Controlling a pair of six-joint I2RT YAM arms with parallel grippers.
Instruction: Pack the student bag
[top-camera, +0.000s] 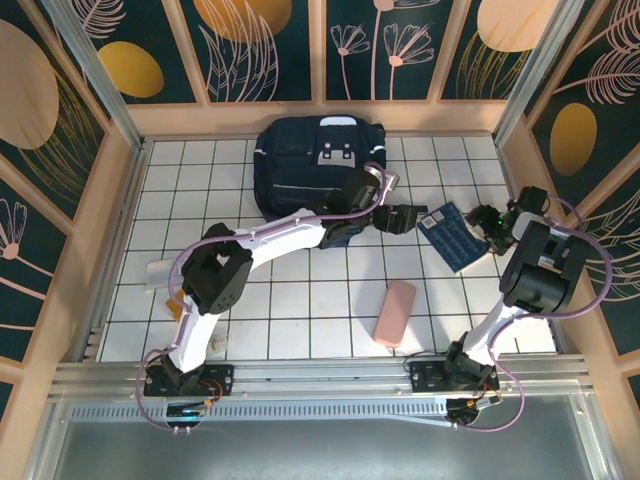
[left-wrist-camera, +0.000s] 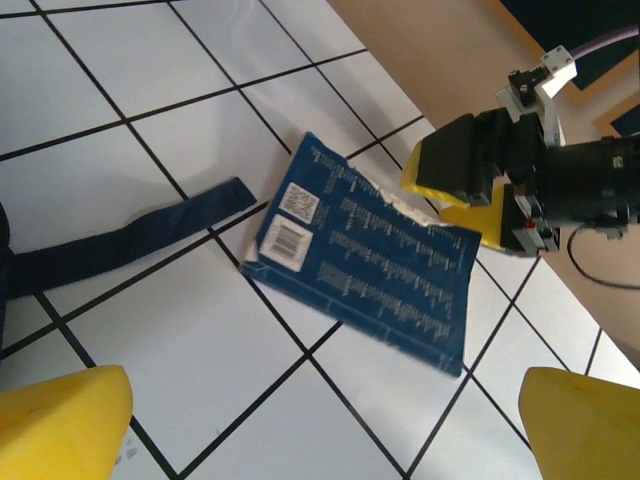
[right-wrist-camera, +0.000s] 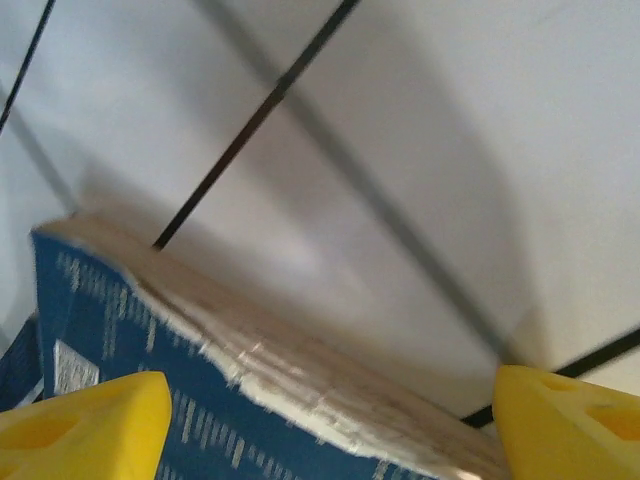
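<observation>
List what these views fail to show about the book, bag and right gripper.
- Print on the book: left wrist view, too small to read.
- Near side of the student bag: top view, covered by the left arm.
- Whether the right gripper touches the book: right wrist view, blurred, cut by the bottom edge.

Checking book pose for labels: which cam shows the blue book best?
Left wrist: nearly the whole book cover, barcode included, sharp. Top external has it small. Right wrist gives a blurred close-up of its page edge.
</observation>
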